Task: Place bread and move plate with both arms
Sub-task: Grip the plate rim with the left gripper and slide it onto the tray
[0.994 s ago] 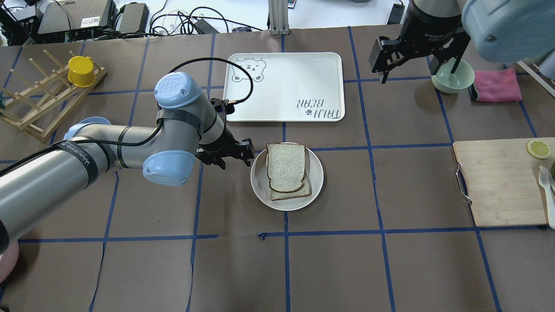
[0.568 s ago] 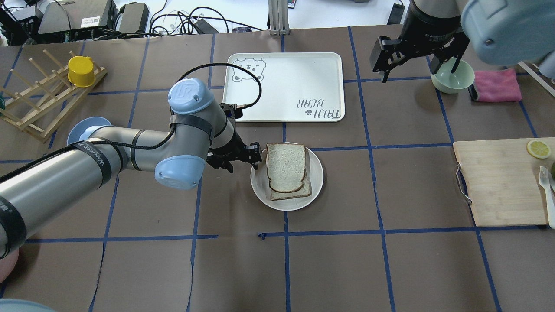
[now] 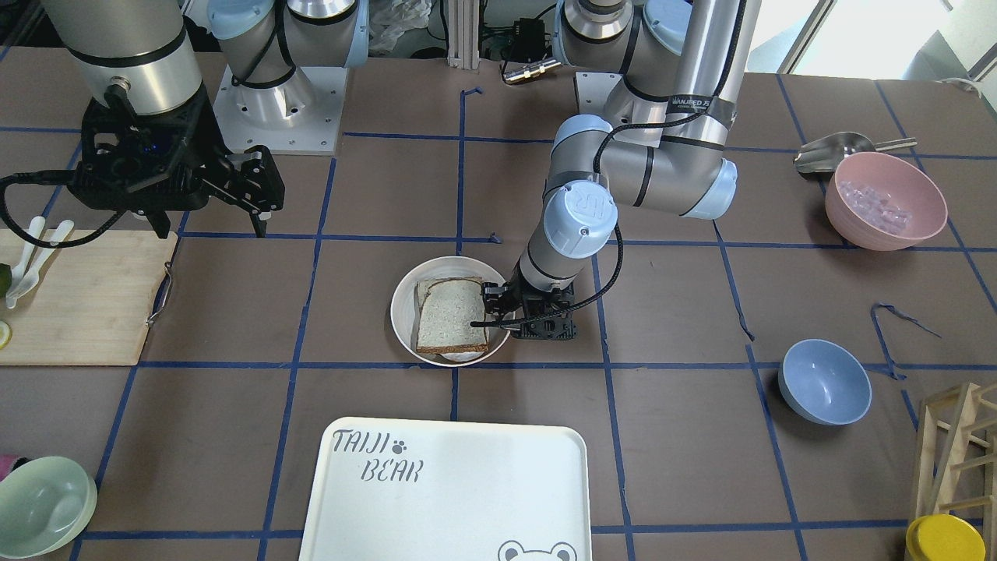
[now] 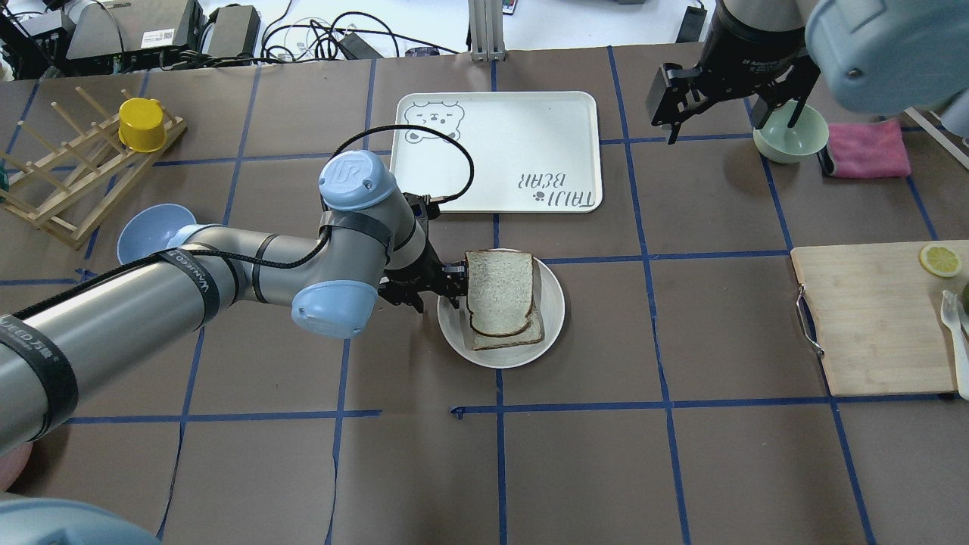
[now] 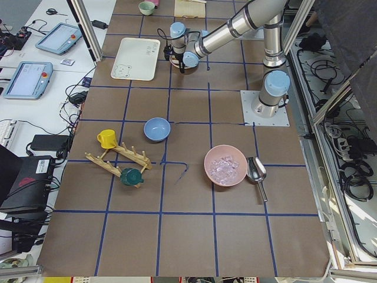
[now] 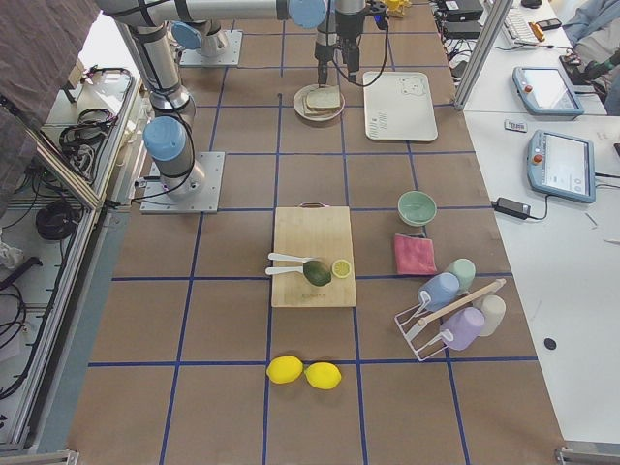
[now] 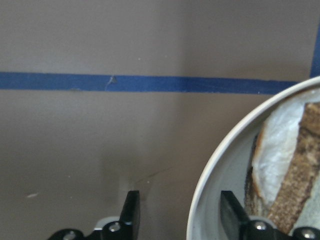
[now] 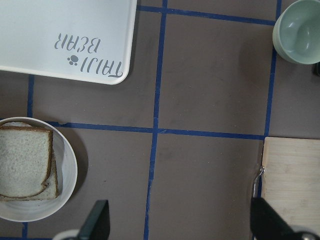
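The cream-white plate (image 4: 554,304) sits at the table's centre with two stacked slices on it. One pale, brown-crusted slice (image 4: 498,291) lies on top of a similar slice (image 4: 526,333). My left gripper (image 4: 448,291) is open at the plate's left rim. In the left wrist view (image 7: 177,217) one finger is outside the plate's rim (image 7: 209,181) and the other is inside it, beside the bread's edge (image 7: 277,160). My right gripper (image 4: 730,125) is open and empty, high above the far right, near the green bowl. Its wrist view shows the plate (image 8: 67,170) and bread (image 8: 22,160) at lower left.
The "TAIJI BEAR" tray (image 4: 496,151) lies just behind the plate. A pale green bowl (image 4: 791,138) and pink cloth (image 4: 867,147) are at far right, and a cutting board (image 4: 870,322) is at right. A blue bowl (image 4: 147,227) and wooden rack (image 4: 72,174) are at left.
My left arm has moved right toward the plate, and its open gripper now straddles the plate's left rim. The right arm, the plate and the bread have not moved.
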Robot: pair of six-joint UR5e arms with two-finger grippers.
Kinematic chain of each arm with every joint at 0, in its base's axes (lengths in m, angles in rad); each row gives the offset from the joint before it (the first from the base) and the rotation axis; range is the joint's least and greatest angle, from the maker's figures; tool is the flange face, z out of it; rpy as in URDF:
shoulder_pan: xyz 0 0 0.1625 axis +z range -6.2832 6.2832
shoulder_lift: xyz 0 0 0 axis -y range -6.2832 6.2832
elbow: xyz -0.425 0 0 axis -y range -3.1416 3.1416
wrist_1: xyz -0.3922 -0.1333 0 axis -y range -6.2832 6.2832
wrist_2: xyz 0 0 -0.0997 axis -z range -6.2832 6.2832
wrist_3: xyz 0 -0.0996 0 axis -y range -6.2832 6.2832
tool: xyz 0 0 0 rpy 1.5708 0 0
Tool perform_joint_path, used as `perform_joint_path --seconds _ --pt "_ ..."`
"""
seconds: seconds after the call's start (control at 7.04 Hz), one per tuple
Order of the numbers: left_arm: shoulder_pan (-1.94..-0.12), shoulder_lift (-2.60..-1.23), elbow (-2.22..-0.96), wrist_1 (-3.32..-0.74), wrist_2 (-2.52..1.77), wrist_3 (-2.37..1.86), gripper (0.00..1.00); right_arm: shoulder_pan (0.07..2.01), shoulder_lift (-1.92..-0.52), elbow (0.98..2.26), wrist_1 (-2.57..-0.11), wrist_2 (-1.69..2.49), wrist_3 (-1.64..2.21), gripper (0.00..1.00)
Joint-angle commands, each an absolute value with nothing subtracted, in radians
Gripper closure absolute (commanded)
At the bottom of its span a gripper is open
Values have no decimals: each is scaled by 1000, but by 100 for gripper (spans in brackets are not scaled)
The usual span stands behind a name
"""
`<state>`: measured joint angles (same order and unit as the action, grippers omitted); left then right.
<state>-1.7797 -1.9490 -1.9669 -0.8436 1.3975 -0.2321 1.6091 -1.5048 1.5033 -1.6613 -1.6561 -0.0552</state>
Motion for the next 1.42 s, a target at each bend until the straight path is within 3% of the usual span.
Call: perform_joint_path --seconds 0.0,1.28 --pt "-1781 -1948 -1964 -841 1394 -227 100 1609 -1505 1503 -1660 -1657 -55 0" --pt "-1689 -1936 -1797 -908 1307 -221 100 1609 -1505 1503 -1658 -1657 -55 0"
